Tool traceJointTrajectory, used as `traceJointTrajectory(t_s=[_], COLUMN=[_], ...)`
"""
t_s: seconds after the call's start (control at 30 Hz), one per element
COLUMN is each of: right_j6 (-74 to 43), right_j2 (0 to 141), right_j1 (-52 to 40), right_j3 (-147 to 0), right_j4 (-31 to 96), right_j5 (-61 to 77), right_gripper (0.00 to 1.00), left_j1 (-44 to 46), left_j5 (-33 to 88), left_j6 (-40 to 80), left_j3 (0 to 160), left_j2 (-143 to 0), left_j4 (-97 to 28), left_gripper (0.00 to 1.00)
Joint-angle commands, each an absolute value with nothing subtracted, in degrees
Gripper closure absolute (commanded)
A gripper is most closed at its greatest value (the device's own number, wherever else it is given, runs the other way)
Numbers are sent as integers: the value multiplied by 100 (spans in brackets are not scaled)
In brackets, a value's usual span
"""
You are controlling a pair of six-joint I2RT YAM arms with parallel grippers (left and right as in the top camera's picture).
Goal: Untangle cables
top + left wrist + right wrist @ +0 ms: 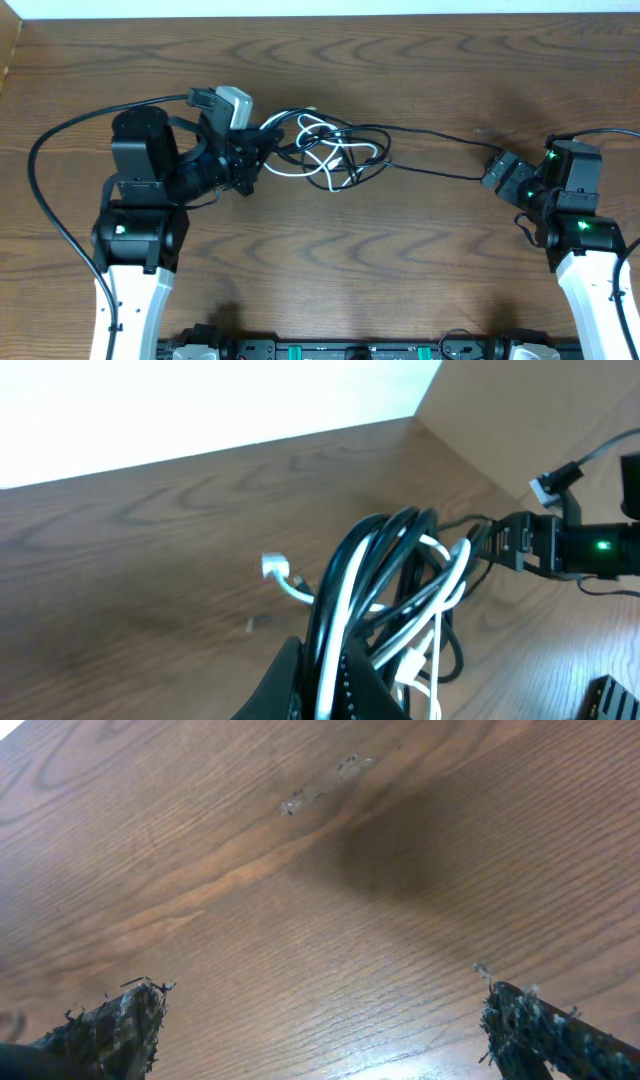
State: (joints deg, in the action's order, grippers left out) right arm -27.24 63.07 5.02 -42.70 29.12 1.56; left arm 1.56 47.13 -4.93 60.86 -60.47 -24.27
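Note:
The cables [330, 150] hang in a tangle of black and white loops above the middle of the table. My left gripper [250, 160] is at the tangle's left side, shut on a bundle of black and white cables [400, 580] that rises from between its fingers [290, 680]. A white plug end [275, 568] sticks out to the left. One thin black cable [440, 168] runs right to just beside my right gripper [497, 172]. In the right wrist view that gripper [325, 1020] is wide open over bare wood, with no cable between its fingers.
The wooden table [400, 270] runs to a pale edge at the back. A thick black arm cable [45, 190] loops at the left. The right arm [560, 545] with its green light shows in the left wrist view.

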Motion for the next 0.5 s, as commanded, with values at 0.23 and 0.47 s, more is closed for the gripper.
traceJointTrajectory(t_s=[0.23, 0.47], right_j6=[-3085, -2215], right_j2=[6302, 6302], right_j1=[644, 642], right_j3=[-4322, -4322], right_j4=[3002, 2196], right_j5=[-405, 1323], right_gripper=[1, 1], left_j1=[-434, -443], left_j5=[4539, 4965], left_j6=[-279, -272], left_j3=[6248, 6248], left_j2=[-5909, -5909], left_j4=[-2397, -2399], left_gripper=[93, 93])
